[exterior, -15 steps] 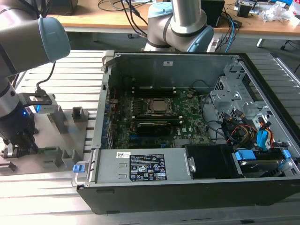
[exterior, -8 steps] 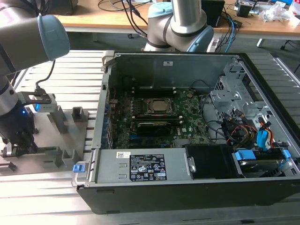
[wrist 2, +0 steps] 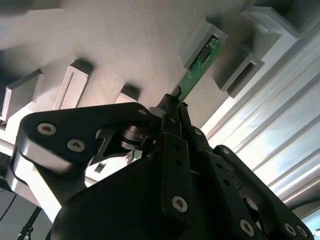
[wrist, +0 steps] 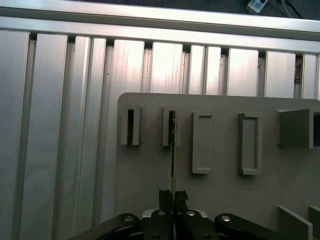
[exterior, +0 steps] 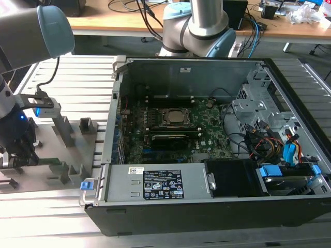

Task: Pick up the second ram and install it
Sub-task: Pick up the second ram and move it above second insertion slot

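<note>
The second ram (wrist 2: 198,66) is a thin green stick seen edge-on in the first wrist view (wrist: 173,152). My gripper (wrist 2: 175,104) is shut on its near end, the two fingers pressed together on it (wrist: 173,194). The stick's far end still sits in a grey slot block (wrist 2: 202,42) on the pale fixture plate (wrist: 145,185). In the exterior view my gripper (exterior: 20,154) hangs low over that plate (exterior: 72,150) at the exterior view's left, beside the open computer case. The green motherboard (exterior: 207,135) lies inside the case, with the CPU socket (exterior: 173,118) in its middle.
Several more grey slot blocks (wrist: 250,142) stand on the fixture plate. Ribbed aluminium table rails (wrist: 60,125) run around it. The case's metal wall (exterior: 116,103) rises between fixture and motherboard. Cables and a drive cage (exterior: 269,134) fill the case's right side. Another arm's base (exterior: 199,26) stands behind.
</note>
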Motion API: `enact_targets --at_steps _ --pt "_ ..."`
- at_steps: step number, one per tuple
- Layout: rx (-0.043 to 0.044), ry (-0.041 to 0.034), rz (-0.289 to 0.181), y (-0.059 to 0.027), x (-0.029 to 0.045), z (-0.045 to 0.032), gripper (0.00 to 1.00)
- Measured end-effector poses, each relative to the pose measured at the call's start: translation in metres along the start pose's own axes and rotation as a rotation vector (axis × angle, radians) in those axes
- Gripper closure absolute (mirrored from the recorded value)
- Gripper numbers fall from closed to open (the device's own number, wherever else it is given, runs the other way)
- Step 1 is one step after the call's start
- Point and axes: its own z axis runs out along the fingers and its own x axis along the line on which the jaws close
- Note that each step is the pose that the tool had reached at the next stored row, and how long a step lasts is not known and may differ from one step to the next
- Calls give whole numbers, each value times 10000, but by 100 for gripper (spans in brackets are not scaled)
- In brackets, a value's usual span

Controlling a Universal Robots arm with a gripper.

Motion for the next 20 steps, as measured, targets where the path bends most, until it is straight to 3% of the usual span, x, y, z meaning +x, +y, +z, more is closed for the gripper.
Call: enact_targets --at_steps 6,20 --pt "0 0 0 5 -12 -137 86" --pt "0 0 0 13 -27 -376 86"
